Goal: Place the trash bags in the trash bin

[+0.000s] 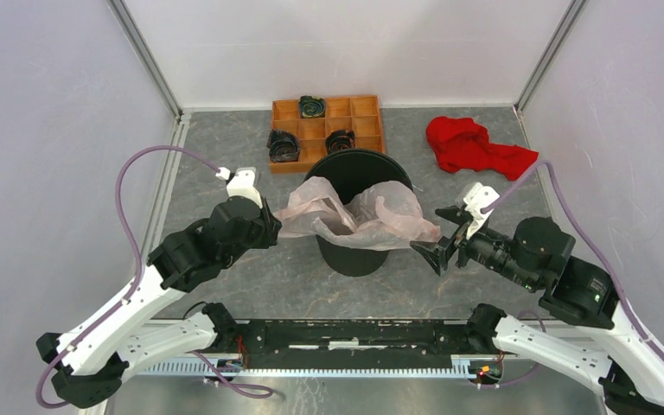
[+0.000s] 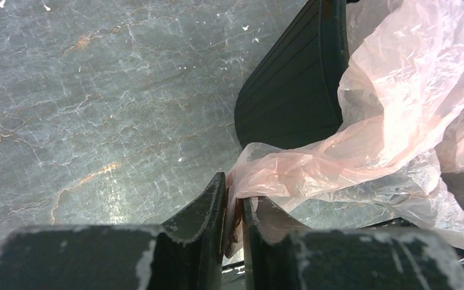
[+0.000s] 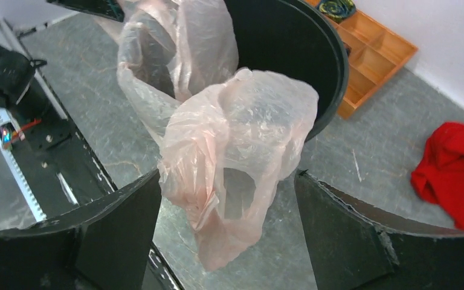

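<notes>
The pale pink trash bag [image 1: 372, 216] is draped over the near rim of the round black trash bin [image 1: 361, 169] at the table's middle, partly inside its mouth. My left gripper [image 1: 268, 226] is shut on the bag's left corner; the wrist view shows film pinched between the fingers [image 2: 208, 211], beside the bin's wall [image 2: 290, 90]. My right gripper [image 1: 437, 251] is open at the bag's right end. In its wrist view a loose flap of the bag [image 3: 235, 163] hangs between the spread fingers [image 3: 332, 235] without touching them, in front of the bin [image 3: 290, 42].
An orange compartment tray [image 1: 365, 125] with dark parts stands behind the bin, also in the right wrist view [image 3: 368, 57]. A red cloth [image 1: 471, 147] lies at the back right, also in the right wrist view [image 3: 456, 172]. White walls enclose the table.
</notes>
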Robot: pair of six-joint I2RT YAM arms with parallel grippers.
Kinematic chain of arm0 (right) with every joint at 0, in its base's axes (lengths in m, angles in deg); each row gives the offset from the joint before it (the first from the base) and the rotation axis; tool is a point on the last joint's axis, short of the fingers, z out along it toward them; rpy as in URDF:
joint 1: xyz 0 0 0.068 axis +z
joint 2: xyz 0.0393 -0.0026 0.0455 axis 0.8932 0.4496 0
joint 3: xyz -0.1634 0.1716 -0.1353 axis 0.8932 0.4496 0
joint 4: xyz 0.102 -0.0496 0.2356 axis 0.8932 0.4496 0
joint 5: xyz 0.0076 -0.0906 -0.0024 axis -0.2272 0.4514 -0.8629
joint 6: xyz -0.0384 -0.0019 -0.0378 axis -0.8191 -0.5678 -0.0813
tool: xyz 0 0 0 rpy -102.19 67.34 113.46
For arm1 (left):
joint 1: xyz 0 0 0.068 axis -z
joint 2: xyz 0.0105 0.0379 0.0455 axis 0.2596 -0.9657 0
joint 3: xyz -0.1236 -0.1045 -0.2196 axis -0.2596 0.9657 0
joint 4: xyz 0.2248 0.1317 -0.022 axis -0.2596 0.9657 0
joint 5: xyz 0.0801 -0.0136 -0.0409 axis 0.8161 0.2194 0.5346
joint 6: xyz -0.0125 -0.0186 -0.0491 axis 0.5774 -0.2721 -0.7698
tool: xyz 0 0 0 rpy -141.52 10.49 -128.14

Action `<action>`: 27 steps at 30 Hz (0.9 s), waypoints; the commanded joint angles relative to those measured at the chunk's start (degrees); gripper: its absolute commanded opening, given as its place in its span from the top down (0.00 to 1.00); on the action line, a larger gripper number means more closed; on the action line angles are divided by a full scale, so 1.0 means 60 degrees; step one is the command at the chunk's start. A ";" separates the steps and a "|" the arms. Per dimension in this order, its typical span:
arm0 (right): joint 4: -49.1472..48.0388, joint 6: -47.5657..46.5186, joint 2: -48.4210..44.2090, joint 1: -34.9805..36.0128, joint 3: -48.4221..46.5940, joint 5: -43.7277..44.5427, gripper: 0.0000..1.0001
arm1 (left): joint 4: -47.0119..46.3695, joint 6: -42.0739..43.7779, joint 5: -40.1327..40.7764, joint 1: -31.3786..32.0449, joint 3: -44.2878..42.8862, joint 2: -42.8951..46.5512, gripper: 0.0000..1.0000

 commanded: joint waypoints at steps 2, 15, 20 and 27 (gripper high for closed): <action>0.0576 -0.1698 0.0865 0.0008 -0.1849 -0.0487 0.11 | 0.0137 0.0371 -0.0159 -0.0025 -0.0242 0.0114 0.78; -0.1419 -0.1440 0.3086 0.0008 -0.2785 -0.2155 0.05 | 0.0400 0.0201 0.0059 -0.0025 -0.0495 0.0180 0.75; -0.1142 -0.1448 0.3594 0.0036 -0.2294 -0.1042 0.10 | 0.0399 0.0221 0.0295 -0.0025 -0.0349 0.0311 0.79; -0.0617 -0.2086 0.3776 0.0078 -0.2079 0.0393 0.14 | 0.0354 0.0246 0.0438 -0.0025 -0.0347 0.0188 0.84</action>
